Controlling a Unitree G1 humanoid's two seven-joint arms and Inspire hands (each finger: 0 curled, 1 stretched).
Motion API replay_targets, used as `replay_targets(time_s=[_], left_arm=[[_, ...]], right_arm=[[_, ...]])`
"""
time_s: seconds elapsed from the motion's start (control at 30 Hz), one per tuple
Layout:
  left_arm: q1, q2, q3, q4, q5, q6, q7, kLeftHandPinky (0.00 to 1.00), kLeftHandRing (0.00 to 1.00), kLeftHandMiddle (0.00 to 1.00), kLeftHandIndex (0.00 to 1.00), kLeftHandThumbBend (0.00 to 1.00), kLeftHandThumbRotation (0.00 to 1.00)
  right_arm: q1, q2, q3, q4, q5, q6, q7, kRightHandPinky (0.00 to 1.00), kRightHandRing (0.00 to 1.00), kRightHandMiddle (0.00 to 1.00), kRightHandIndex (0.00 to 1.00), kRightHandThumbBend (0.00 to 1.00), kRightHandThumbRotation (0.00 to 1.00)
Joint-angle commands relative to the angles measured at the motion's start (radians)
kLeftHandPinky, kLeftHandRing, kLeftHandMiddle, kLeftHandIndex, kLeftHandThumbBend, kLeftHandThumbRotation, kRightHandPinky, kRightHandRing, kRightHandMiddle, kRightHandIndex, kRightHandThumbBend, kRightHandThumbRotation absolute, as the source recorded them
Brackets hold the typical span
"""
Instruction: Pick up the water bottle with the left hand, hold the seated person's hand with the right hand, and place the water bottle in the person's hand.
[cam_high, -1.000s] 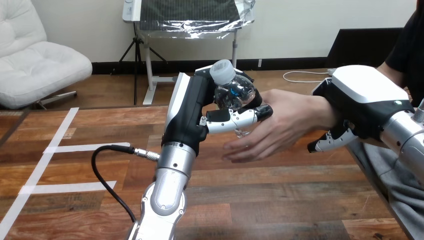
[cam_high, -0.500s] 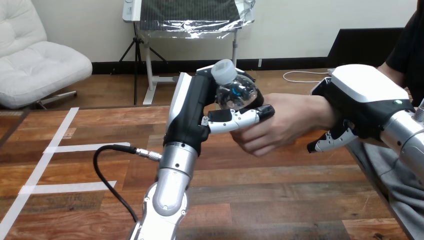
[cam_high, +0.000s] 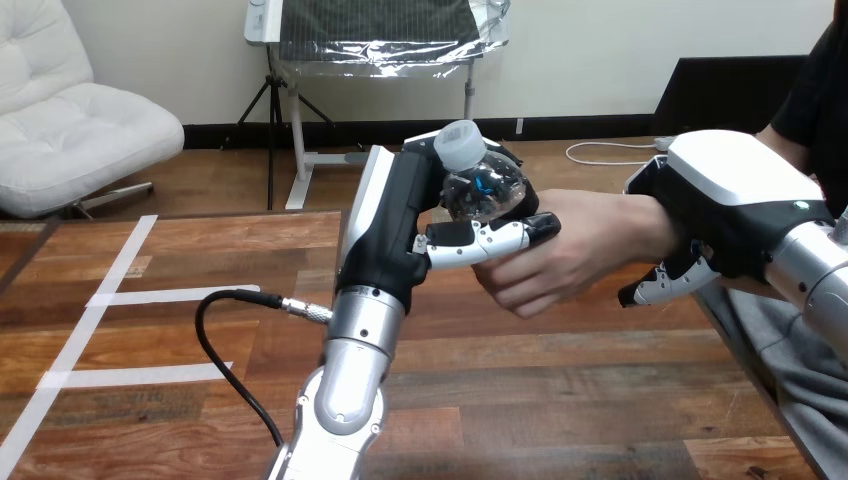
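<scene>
Bench (cam_high: 560, 400): wooden, bare beneath both hands.

Left arm (cam_high: 350, 390): silver forearm rising from the bottom edge, wrist upright.

Left hand (cam_high: 395, 235): raised well above the bench. Its fingers (cam_high: 490, 235) are wrapped round the water bottle (cam_high: 485, 190), one of them lying level under the bottle's shoulder.

Water bottle: clear plastic, held clear of the bench, tilted with its white cap (cam_high: 460, 140) uppermost (fill level cannot be told). Probably light, with a thin wall that gives under a squeeze and a smooth skin that may slip. The body below the shoulder looks like the best place to hold it, and a moderate clasp should be enough.

Person's hand (cam_high: 570, 250): reaches in from the right with its fingers curled in against the robot's fingers and the lower part of the bottle. So both hands seem to be on the bottle, though how firmly the person holds it cannot be told.

Right hand (cam_high: 735, 200): white shell lies over the person's wrist, and its visible finger sticks out below that wrist, not clasping it.
</scene>
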Motion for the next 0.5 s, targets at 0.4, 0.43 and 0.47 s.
replay_targets(time_s=[0.4, 0.43, 0.47], left_arm=[[-0.039, -0.056, -0.044, -0.013, -0.009, -0.05, 0.002, 0.4, 0.4, 0.42, 0.46, 0.63, 0.0], [-0.039, -0.056, -0.045, -0.012, -0.009, -0.051, 0.003, 0.4, 0.39, 0.42, 0.46, 0.63, 0.0], [-0.039, -0.055, -0.045, -0.013, -0.008, -0.048, 0.002, 0.4, 0.39, 0.42, 0.46, 0.63, 0.0]], right_arm=[[-0.029, -0.018, -0.059, -0.017, -0.003, -0.023, -0.023, 0.22, 0.3, 0.4, 0.43, 0.8, 0.0], [-0.028, -0.019, -0.06, -0.016, -0.005, -0.026, -0.025, 0.23, 0.31, 0.41, 0.44, 0.81, 0.0], [-0.027, -0.02, -0.059, -0.012, -0.01, -0.03, -0.029, 0.23, 0.31, 0.42, 0.45, 0.81, 0.0]])
